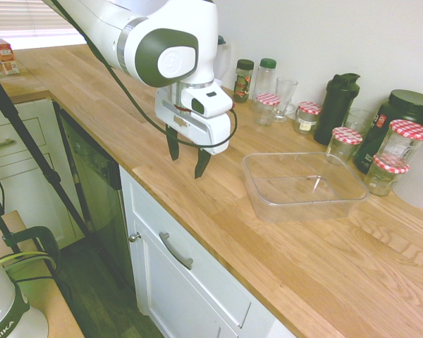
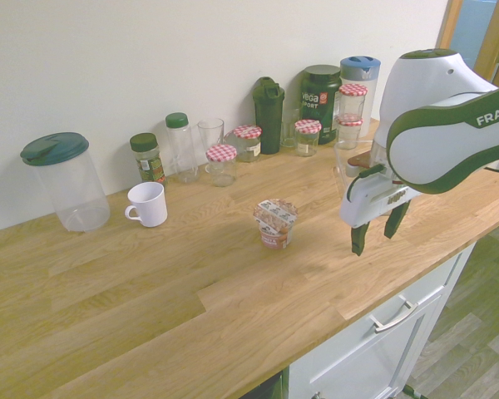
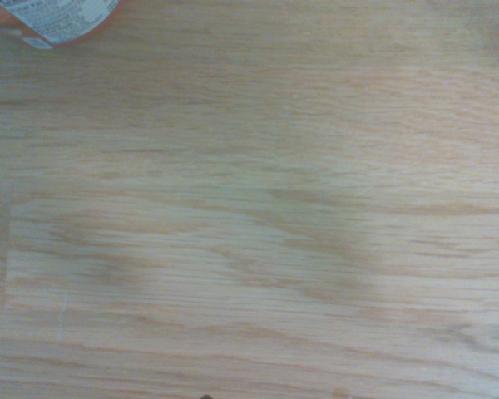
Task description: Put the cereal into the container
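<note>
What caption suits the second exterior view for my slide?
Open white two-finger gripper hovers above wooden counter, right of small printed cereal cup.

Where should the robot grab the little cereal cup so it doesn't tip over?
Around its round sides, coming straight down from above. The cereal cup stands upright and alone on the wooden counter, with nothing touching it, so the open gripper can probably put one finger on each side, just below the foil top.

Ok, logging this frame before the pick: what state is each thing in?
cereal cup: upright on the counter, foil lid sealed, not held
clear plastic tub: empty, open-topped
gripper: open, empty, above the counter
white mug: upright
jug with green lid: closed, looks empty
</note>
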Motion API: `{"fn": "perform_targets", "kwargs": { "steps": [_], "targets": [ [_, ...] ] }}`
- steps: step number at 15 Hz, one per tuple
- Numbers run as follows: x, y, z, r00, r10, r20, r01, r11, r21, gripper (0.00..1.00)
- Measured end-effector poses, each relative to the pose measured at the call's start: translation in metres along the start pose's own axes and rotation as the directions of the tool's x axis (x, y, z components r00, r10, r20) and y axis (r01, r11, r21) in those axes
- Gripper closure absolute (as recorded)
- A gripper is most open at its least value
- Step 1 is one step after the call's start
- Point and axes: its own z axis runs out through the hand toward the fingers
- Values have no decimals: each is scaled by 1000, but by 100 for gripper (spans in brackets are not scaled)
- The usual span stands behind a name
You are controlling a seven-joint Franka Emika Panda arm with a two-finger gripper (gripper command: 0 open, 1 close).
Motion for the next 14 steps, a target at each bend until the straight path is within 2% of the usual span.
{"fn": "perform_targets", "kwargs": {
  "steps": [3, 9, 14],
  "targets": [
    [-2, -5, -2, 1000, 11, 3, -11, 1000, 13, 0],
    [-22, -59, -22, 996, -24, -91, 38, 987, 157, 0],
    [-15, -117, 1, 994, -24, -106, 47, 975, 216, 0]
  ]
}}
